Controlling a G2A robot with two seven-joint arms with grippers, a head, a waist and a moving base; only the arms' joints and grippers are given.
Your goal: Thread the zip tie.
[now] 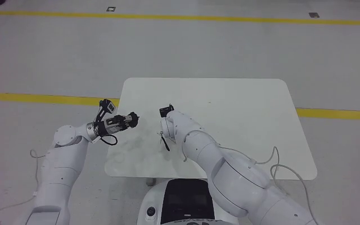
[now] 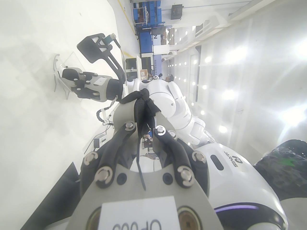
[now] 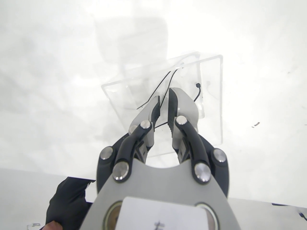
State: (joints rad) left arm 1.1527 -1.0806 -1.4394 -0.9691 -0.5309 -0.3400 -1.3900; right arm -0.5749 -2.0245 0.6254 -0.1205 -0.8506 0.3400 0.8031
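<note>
R gripper (image 3: 163, 104) fingers narrowly apart round zip tie (image 3: 198, 86) at clear stand (image 3: 215, 120), frame centre; L gripper (image 2: 144, 96) pinches black strip (image 2: 140, 168). Risk: tie slips free, unclamped.

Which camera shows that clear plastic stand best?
The right wrist view: the clear stand shows nearly whole, under the right gripper. The left wrist view shows it side-on; the top view, hardly at all.

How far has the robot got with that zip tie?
Looks done: the black zip tie appears to pass through the clear plastic stand on the table. In hand: the right gripper is at the tie; the left gripper is off to one side, something black at its tip. Left: the tie's head and tail both lie free, so the loop is not closed yet.
</note>
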